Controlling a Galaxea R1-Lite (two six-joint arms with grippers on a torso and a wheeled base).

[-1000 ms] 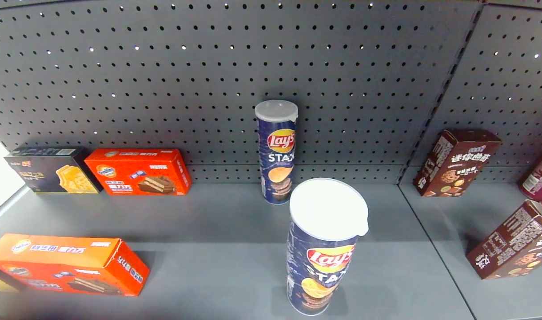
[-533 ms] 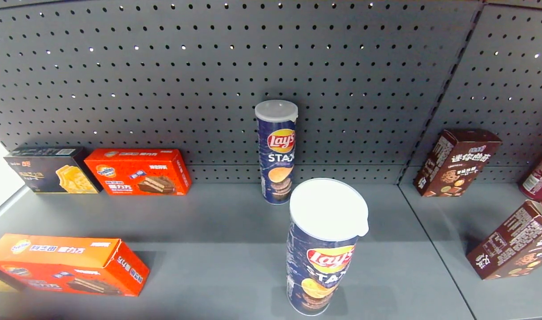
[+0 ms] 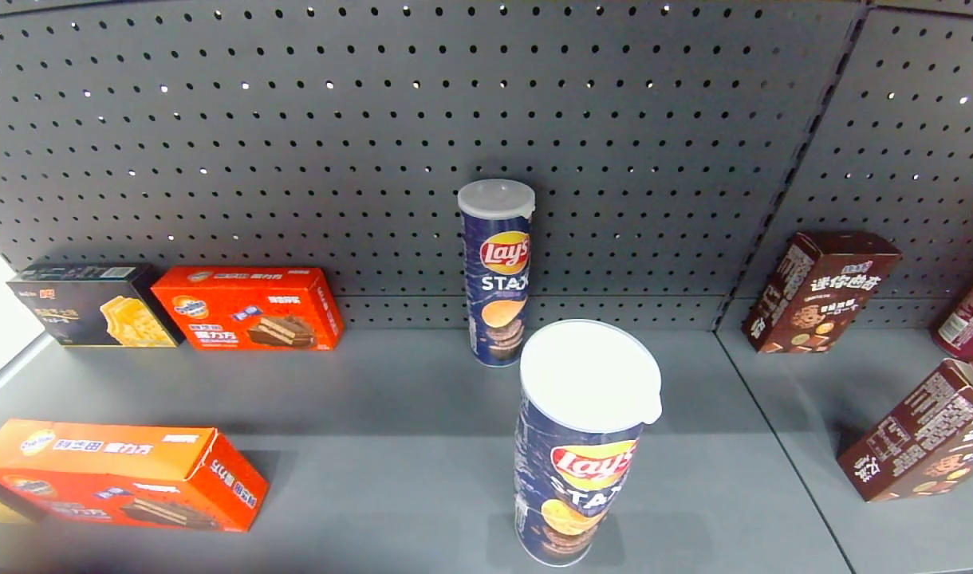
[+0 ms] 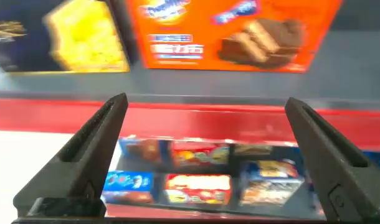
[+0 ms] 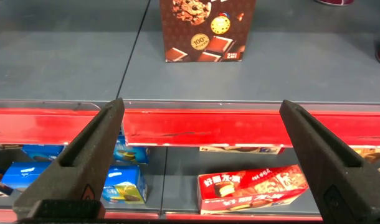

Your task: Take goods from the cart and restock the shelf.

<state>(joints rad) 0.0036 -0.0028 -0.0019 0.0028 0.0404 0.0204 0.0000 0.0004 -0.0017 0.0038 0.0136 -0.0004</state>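
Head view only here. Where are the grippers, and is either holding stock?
Observer: the left gripper is open and empty. It faces the shelf's red front edge, with the orange wafer box just behind that edge.
Operator: Right one?
Observer: the right gripper is open and empty as well, and it is lined up with the brown cookie box.
Operator: Anything under this shelf?
Observer: a lower shelf carries stock. On the right arm's side there are blue packs and a red box.
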